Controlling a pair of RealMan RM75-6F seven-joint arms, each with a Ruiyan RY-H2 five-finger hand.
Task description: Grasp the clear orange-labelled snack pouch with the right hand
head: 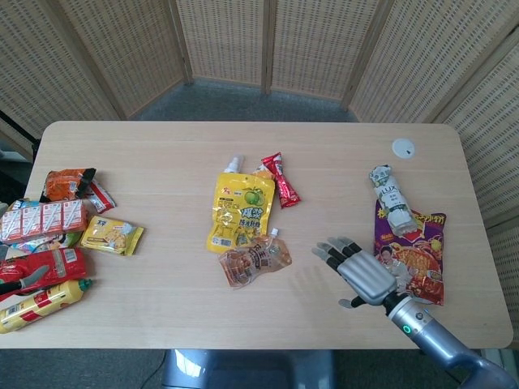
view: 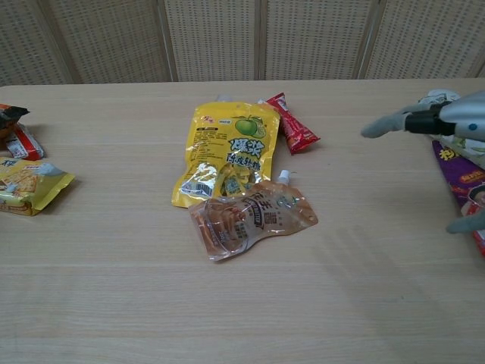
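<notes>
The clear orange-labelled snack pouch (head: 255, 260) (view: 254, 218) lies flat on the table, overlapping the lower edge of a yellow pouch (head: 241, 208) (view: 222, 149). My right hand (head: 360, 272) (view: 437, 119) hovers over the table to the right of the pouch, a clear gap away, with its fingers spread toward it and nothing in it. In the chest view the fingers and part of the hand body show at the right edge. My left hand shows only its fingertips, at the left edge of the head view.
A red sachet (head: 280, 179) lies behind the yellow pouch. A purple snack bag (head: 413, 247) and a white-green packet (head: 389, 198) lie at the right. Several snack packs and a yellow bottle (head: 42, 304) crowd the left edge. A white disc (head: 403, 147) sits far right.
</notes>
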